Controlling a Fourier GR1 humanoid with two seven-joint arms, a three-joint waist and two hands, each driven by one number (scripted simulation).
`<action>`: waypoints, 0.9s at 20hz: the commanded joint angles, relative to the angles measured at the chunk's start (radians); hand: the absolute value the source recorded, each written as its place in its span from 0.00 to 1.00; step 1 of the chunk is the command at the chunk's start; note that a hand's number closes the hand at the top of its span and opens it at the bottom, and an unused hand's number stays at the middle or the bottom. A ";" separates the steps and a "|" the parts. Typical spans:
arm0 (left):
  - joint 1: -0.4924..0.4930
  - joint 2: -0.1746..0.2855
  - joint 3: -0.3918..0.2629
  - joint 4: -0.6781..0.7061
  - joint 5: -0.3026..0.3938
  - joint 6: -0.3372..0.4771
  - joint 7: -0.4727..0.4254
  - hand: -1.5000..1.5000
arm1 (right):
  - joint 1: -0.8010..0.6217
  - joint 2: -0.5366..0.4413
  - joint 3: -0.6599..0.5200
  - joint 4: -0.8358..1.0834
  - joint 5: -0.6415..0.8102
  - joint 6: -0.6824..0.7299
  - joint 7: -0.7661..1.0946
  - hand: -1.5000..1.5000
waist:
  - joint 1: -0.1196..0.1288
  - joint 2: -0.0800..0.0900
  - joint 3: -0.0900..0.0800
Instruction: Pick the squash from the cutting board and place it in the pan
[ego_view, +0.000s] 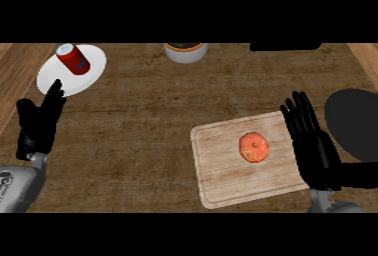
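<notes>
Far left: left hand (38, 125), fingers straight and pointing up, holding nothing, resting just beside a white plate (92, 70) with a red can (74, 59) on it. Top centre: a pale pot (184, 51), contents too dark to tell. Right of centre on the table (140, 130): the cutting board (221, 185), with the squash (253, 147) near its middle, untouched. Just right of that: right hand (316, 150), released, fingers straight, over the board's right edge, near the squash but apart from it. Far right: the pan (353, 120), a dark round shape cut off by the view's edge.

Likely risks from here: rolling of the round squash away from closing fingers; sliding of the board under a sideways push; clipping of the pan's rim on a low carry.

Hard to make out: the pan's rim and depth, black against the black hand; a dark shape (284, 46) at top right, not identifiable.
</notes>
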 joint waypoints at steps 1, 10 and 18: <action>-0.025 0.011 -0.023 -0.044 -0.030 -0.019 0.010 0.50 | 0.018 0.031 -0.009 0.013 0.043 -0.094 0.026 0.00 | 0.000 0.023 -0.037; -0.039 -0.067 -0.160 -0.147 -0.007 -0.145 -0.029 0.50 | 0.111 -0.237 -0.115 0.389 0.415 -0.474 0.317 1.00 | 0.007 0.041 -0.044; 0.027 -0.024 -0.135 -0.246 0.015 -0.201 -0.005 0.50 | 0.061 -0.099 0.152 0.311 0.759 -0.640 0.713 0.00 | 0.020 0.024 -0.042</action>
